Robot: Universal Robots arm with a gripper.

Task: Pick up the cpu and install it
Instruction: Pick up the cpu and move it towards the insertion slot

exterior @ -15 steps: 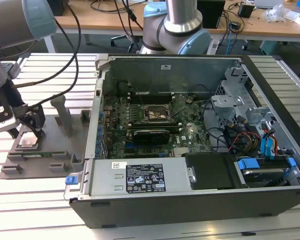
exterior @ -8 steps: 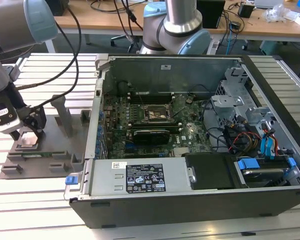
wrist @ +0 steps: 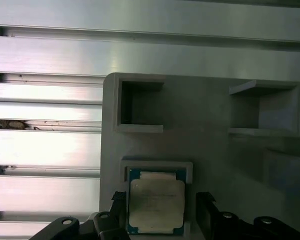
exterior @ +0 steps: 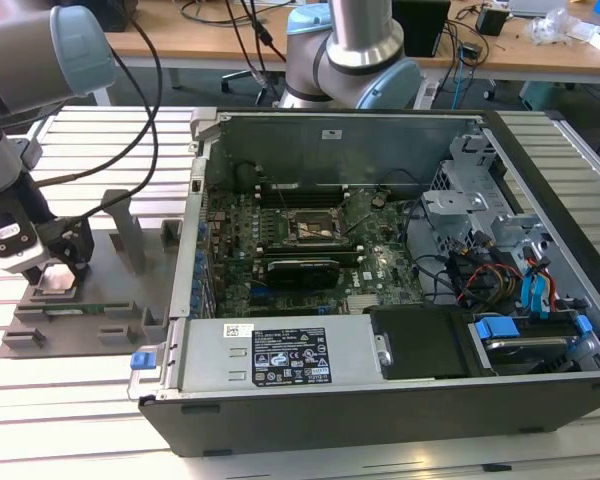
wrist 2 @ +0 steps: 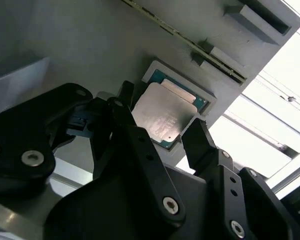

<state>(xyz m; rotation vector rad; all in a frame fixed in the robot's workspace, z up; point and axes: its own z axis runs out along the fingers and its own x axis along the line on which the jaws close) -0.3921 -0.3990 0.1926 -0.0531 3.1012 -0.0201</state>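
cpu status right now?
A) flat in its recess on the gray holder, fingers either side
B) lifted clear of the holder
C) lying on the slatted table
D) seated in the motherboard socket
A: the cpu lies flat in a recess of the gray holder, with the open gripper straddling it.

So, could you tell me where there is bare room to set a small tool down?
Bare table slats lie in front of the fixture and beyond it, on the exterior view's left of the case. One end of the fixture is crowded: the open gripper straddles the cpu. Inside the case, cables fill the exterior view's right.
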